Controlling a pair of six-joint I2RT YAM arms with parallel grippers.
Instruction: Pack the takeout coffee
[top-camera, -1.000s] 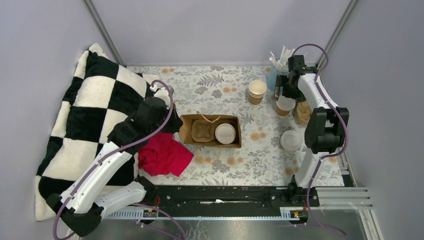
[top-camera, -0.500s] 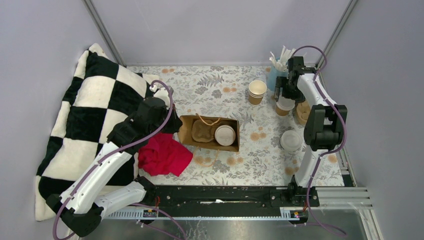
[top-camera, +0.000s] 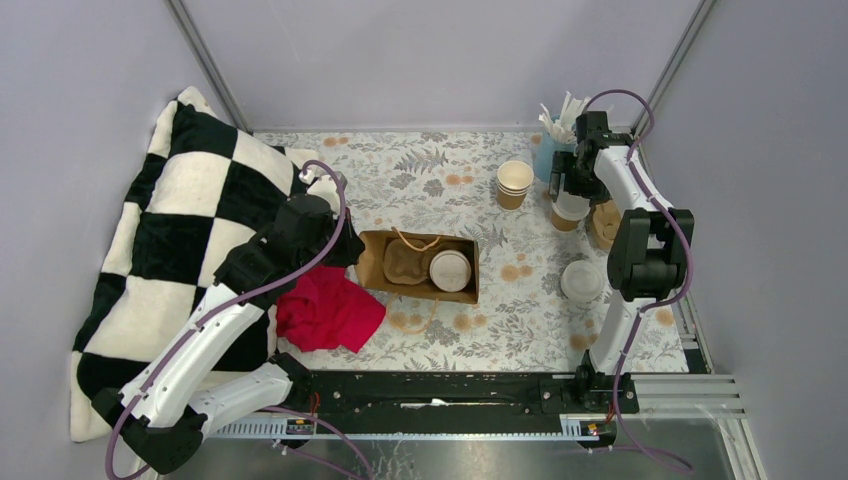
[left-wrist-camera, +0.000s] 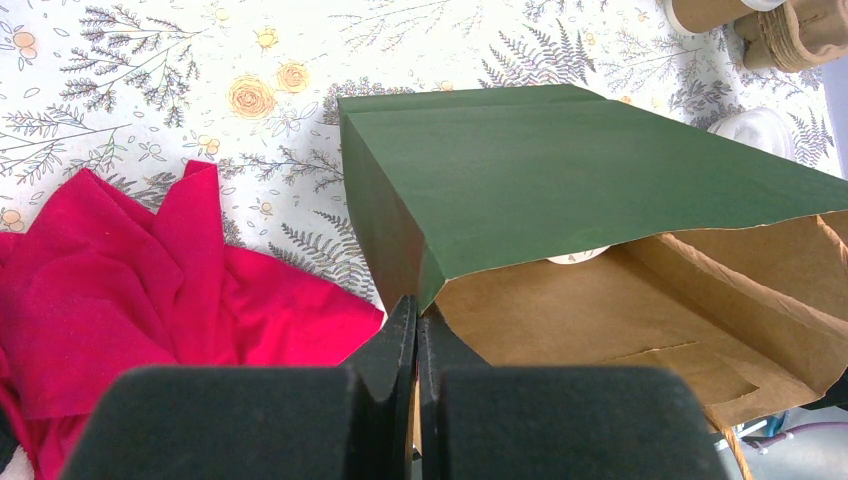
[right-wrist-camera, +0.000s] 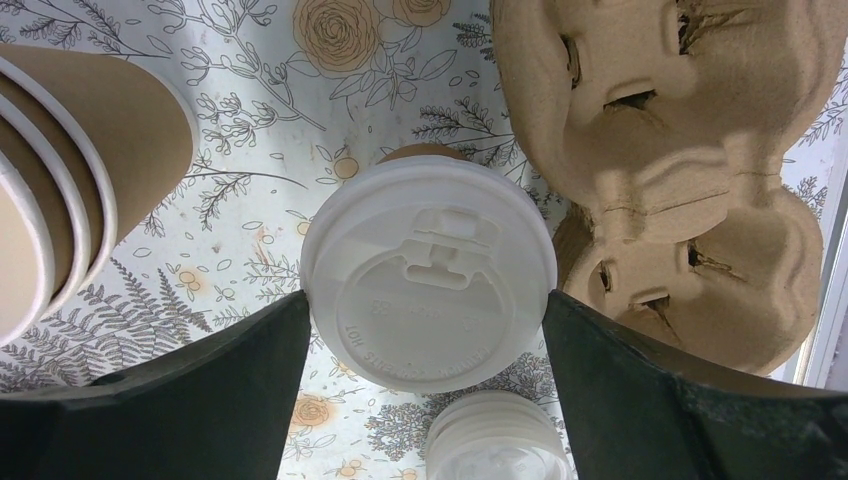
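Left gripper (left-wrist-camera: 415, 318) is pinched flat on a corner of the green bag (left-wrist-camera: 590, 170) mouth. Its only job is to hold that mouth wide, no tugging, or the cup carrier (top-camera: 405, 262) and lidded cup (top-camera: 450, 268) inside may shift. Right gripper (right-wrist-camera: 425, 298) stands wide astride the next takeout coffee cup (right-wrist-camera: 428, 270), which sits on the table at far right between the stack of empty cups (right-wrist-camera: 60, 170) and the pulp carriers (right-wrist-camera: 680, 150), pads level with the lid rim. I'd go lower and close gently on the paper wall under the lid — squeezing the lid could pop it — then lift straight up clear of the carriers before crossing to the bag. Hard to read:
- can't tell whether the pads already bear on the lid
- cup body and fill are hidden under the lid
- the bag's free carrier slot is only partly visible from the top view
- left wrist view shows just a sliver of white inside the bag
- spare lids (right-wrist-camera: 490, 440) are cut off at the bottom edge
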